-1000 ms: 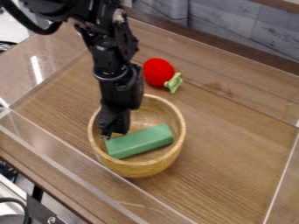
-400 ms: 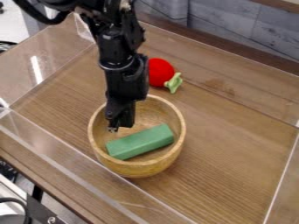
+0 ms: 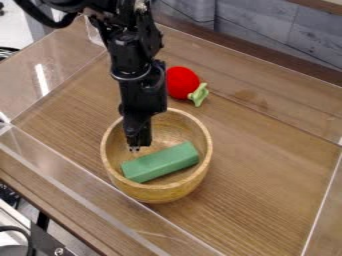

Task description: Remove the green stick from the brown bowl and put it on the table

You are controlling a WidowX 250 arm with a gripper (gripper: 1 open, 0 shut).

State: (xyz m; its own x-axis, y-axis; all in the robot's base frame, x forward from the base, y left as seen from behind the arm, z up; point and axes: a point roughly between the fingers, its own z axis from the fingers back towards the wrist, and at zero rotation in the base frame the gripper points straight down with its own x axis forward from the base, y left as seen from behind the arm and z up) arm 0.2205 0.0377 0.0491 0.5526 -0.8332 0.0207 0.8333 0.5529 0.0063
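The green stick [image 3: 162, 161] lies flat inside the brown bowl [image 3: 191, 183], reaching almost from wall to wall. The bowl stands on the table [image 3: 267, 150] near its front. My gripper [image 3: 132, 143] hangs over the bowl's left half, its narrow fingertips shut together with nothing between them. The tips are just above the stick's left end, inside the bowl's rim, apart from the stick. The black arm rises from there toward the upper left.
A red round toy [image 3: 182, 82] with a small green leaf piece [image 3: 201, 96] lies on the table behind the bowl. Low clear acrylic walls [image 3: 80, 205] border the tabletop on all sides. Bare wood shows to the right of the bowl.
The gripper has risen a little and shifted slightly right and back, off the stick's left end. The stick and bowl have stayed in place.
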